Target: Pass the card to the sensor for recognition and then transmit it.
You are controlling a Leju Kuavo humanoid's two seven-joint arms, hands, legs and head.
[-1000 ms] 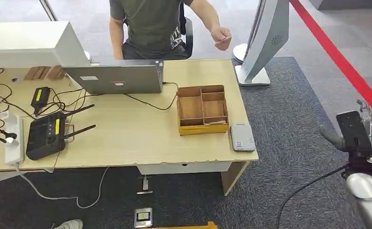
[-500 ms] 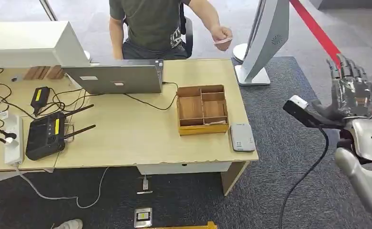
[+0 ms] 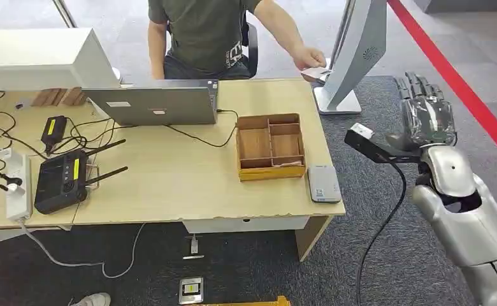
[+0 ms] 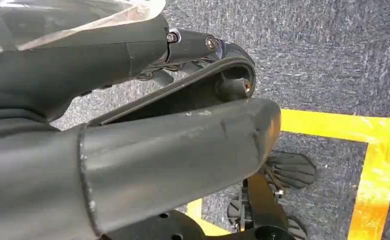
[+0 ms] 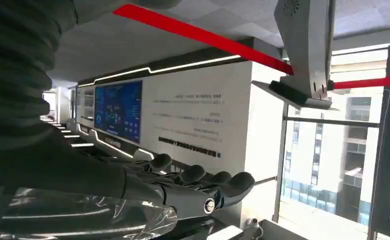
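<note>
**Waiting on the handover**

The right robot hand is raised beyond the desk corner, fingers spread, holding nothing. The card is in the person's hand, at the desk's far corner. Next, I'd say, the robot hand must take it, then carry it to the sensor.

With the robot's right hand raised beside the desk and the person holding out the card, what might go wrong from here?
1. The right hand is open, apart from the card in the person's hand; a poorly timed handover might drop it.
2. The white stand sits between them, so the reaching arm could bump it.
3. The card reader lies at the desk corner; a low swipe could push it off.
</note>
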